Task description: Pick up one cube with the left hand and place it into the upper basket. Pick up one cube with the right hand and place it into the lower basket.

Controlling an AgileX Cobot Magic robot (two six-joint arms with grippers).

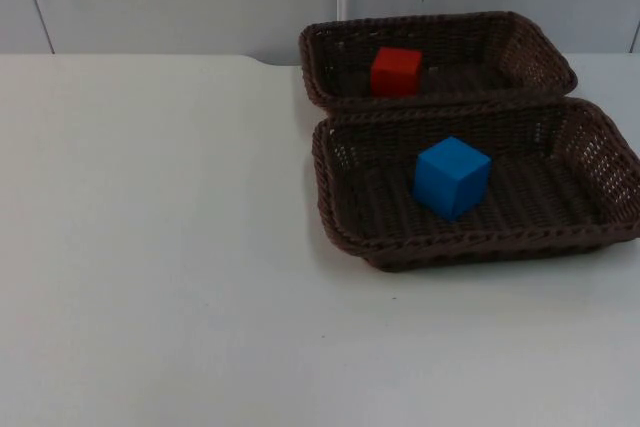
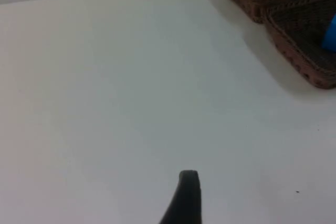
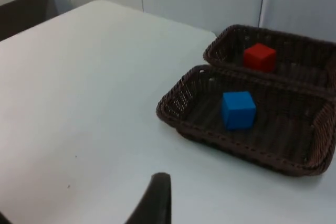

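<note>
Bare table [image 2: 131, 93] ahead of left fingertip [image 2: 188, 182], open passage. Baskets off to its far side: upper basket [image 1: 520, 52] w/ red cube [image 1: 396, 72], lower basket [image 1: 590, 157] w/ blue cube [image 1: 451, 177], rims touching. Right fingertip [image 3: 157, 192]: bare table up to lower basket's rim, then walls block.

Both grippers aloft, over the table.
</note>
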